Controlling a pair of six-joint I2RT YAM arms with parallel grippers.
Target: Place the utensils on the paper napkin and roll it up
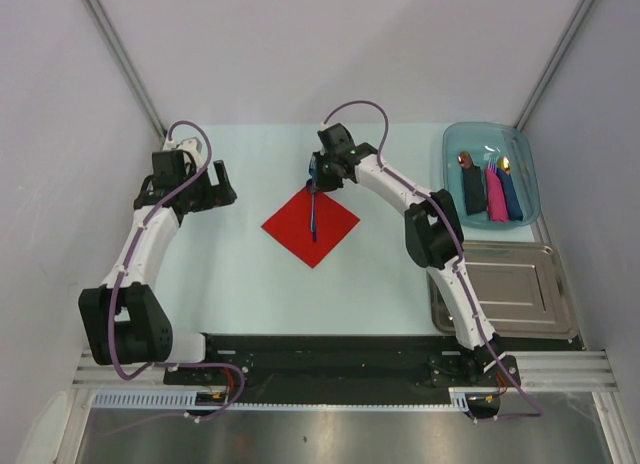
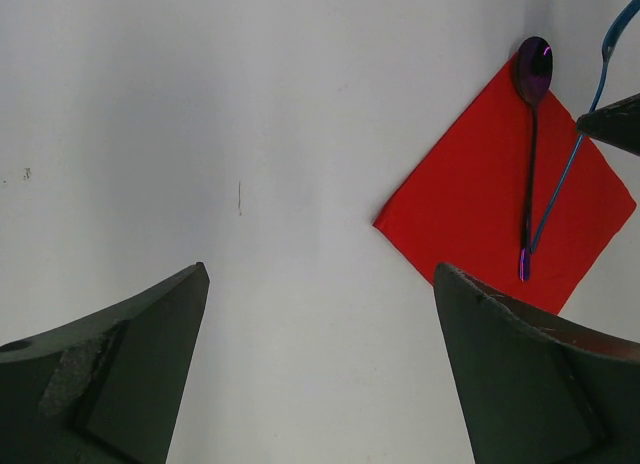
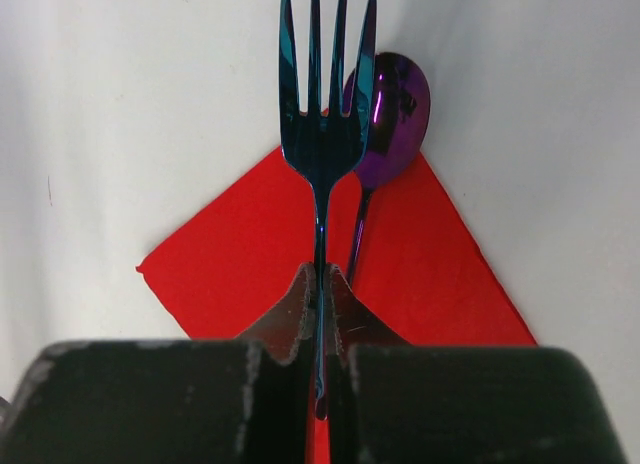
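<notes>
Utensils split between table and grip: the blue fork (image 3: 322, 134) is clamped by its thin handle between the pressed-together fingers of the right claw (image 3: 320, 294), with its tines pointing straight ahead of that claw. The purple spoon (image 3: 390, 114) lies just right of the tines, its bowl at the far corner of the red napkin (image 3: 240, 274) spread beneath the claw. That wrist view hides the spoon's handle end behind the claw's own body. The left wrist view shows both handles: the spoon's dark handle lies flat along the napkin, and the fork's handle slants down toward the spoon's tip (whether it touches the paper I cannot tell). The left claw (image 2: 320, 274) has its fingers spread wide apart with nothing between them and bare table below. The napkin sits ahead of it and to its right. Only the top view shows what lies well off to the right claw's right. There, a blue tray (image 1: 450, 149) holds a black roll (image 1: 472, 189), a pink roll (image 1: 495, 196) and a blue roll (image 1: 511, 194). A metal tray (image 1: 500, 252) sits just nearer the arm bases.
</notes>
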